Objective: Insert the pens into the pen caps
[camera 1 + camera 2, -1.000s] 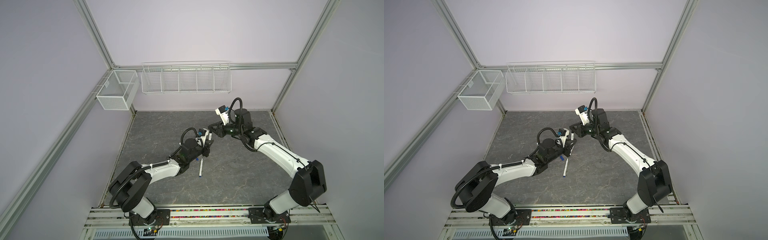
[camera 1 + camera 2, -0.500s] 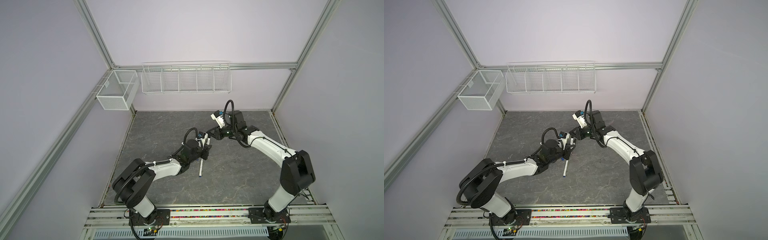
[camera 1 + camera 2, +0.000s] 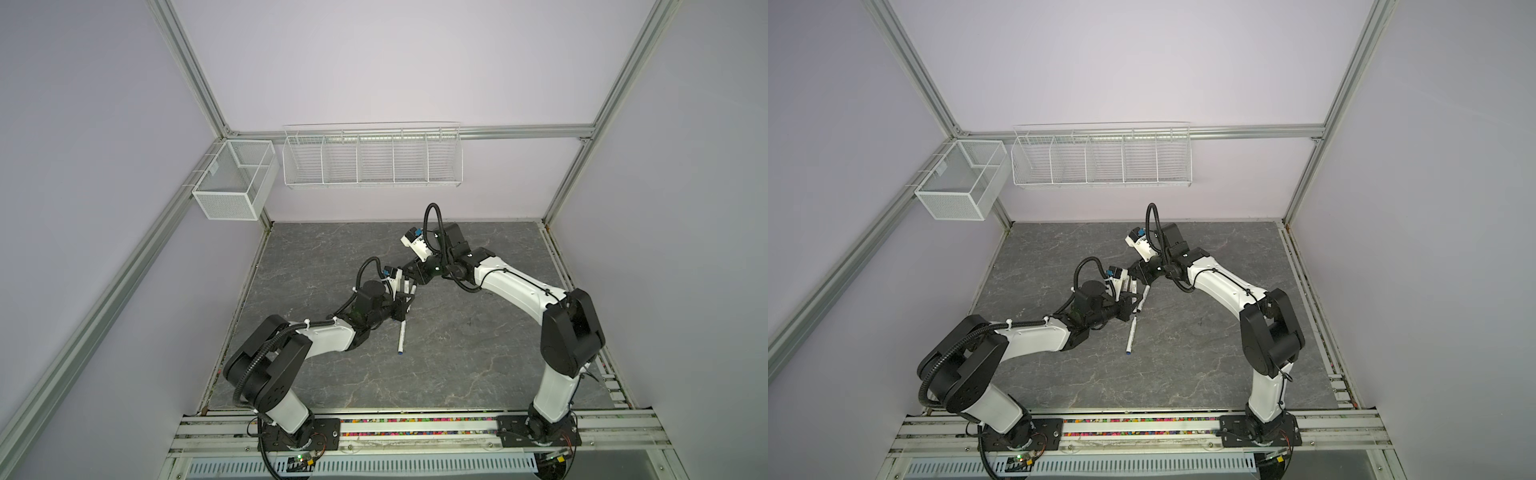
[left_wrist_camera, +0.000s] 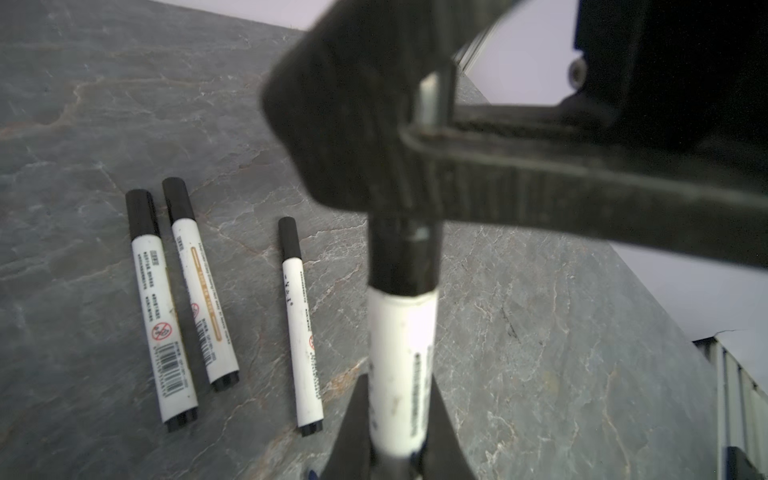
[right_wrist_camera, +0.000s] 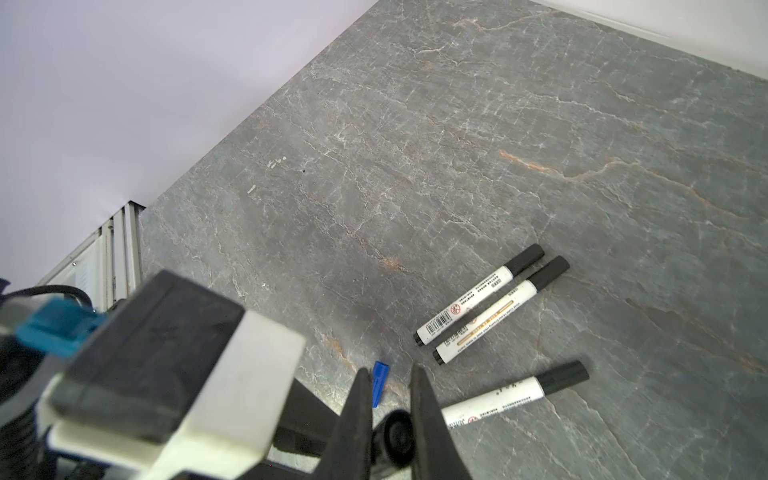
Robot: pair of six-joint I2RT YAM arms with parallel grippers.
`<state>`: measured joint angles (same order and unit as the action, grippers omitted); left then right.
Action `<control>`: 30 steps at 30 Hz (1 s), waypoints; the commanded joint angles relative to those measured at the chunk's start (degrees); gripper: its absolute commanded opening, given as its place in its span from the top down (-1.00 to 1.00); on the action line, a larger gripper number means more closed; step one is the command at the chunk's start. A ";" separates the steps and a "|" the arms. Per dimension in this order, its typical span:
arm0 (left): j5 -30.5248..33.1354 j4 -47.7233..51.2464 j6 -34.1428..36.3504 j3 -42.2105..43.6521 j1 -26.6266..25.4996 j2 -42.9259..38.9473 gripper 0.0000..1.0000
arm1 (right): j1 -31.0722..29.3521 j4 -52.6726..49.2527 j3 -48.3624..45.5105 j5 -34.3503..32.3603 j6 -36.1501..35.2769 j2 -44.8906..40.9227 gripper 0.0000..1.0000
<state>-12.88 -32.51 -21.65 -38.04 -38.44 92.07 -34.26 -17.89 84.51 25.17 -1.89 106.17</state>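
Left gripper [image 4: 399, 415], closed on the white barrel of the held pen [image 3: 1143, 297] above the middle of the table [image 3: 457, 353], serves as the fixed clamp, so the capping push has something to bear against. In a top view the pen's long axis runs 7 to 1 o'clock, with its capped end toward 1 o'clock. That end sits in the black cap [image 4: 403, 253], pinched narrowly by the right gripper [image 5: 390, 399] in line with the barrel; how deeply it is seated cannot be told. At 6 o'clock from the left gripper the blue-ended pen [image 3: 401, 337] lies flat, axis 12 to 6, blue end at 6, judged next in turn. Its blue cap [image 5: 380, 382] lies loose on the table, and three capped pens [image 4: 199, 282] lie set aside
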 commanded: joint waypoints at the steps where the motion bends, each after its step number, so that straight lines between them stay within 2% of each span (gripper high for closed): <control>1: 9.19 -29.07 -9.85 -3.15 9.27 -4.10 1.00 | -3.53 -27.54 -5.20 -0.02 -7.73 4.93 0.85; 5: 9.46 -30.59 -12.57 -3.09 13.67 -4.12 1.00 | -5.06 -30.04 -5.04 -0.20 -10.53 5.99 0.86; 17: 9.89 -29.90 -13.23 -2.76 18.67 -6.49 1.00 | -6.48 -33.20 -6.62 -7.43 -16.28 6.88 0.87; 21: 10.46 -28.21 -12.25 -1.79 21.03 -9.15 1.00 | -6.44 -32.91 -7.67 -10.83 -16.86 6.93 0.87; 30: 9.53 -24.16 -8.62 -1.15 22.88 -14.36 1.00 | -4.64 -32.87 -7.21 -11.26 -15.11 7.68 0.86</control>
<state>-24.91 -33.67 -23.44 -34.13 -26.55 85.47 -41.45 -8.32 86.41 17.58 -11.77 108.55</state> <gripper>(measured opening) 0.122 0.161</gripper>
